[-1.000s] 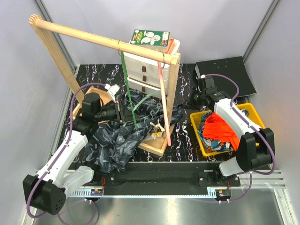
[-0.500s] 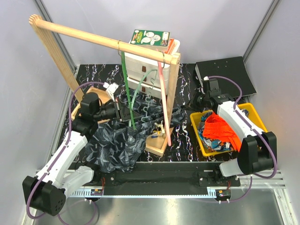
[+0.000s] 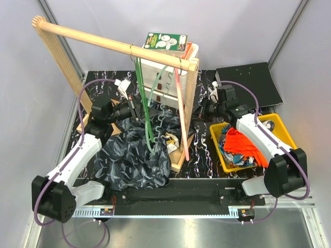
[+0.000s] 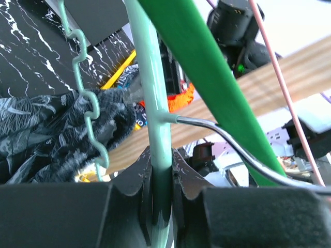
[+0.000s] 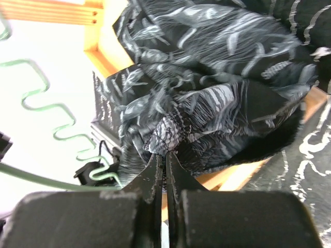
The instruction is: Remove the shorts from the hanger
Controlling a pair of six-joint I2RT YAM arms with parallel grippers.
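The dark navy-grey patterned shorts (image 3: 135, 155) lie heaped on the table and drape up toward the mint green hanger (image 3: 156, 98). My left gripper (image 3: 133, 109) is shut on that hanger's bar (image 4: 159, 129), with the shorts (image 4: 41, 134) bunched to the left. My right gripper (image 3: 200, 113) is shut on a pinch of the same shorts (image 5: 217, 77), and its jaws (image 5: 165, 155) meet on a fold of cloth. The plain orange shorts (image 3: 242, 140) lie in the yellow bin (image 3: 216, 138) on top of blue patterned shorts (image 3: 234, 159).
A wooden rail (image 3: 103, 40) spans the rack and carries a dark green hanger (image 3: 143, 111) and a pink hanger (image 3: 181, 119). White drawers (image 3: 170, 70) with a box on top stand behind. A black pad (image 3: 253, 77) lies at the back right.
My left gripper has lifted the mint hanger up and back. My right gripper has moved left toward the rack with the cloth in it. The dark shorts have shifted under the hanger.
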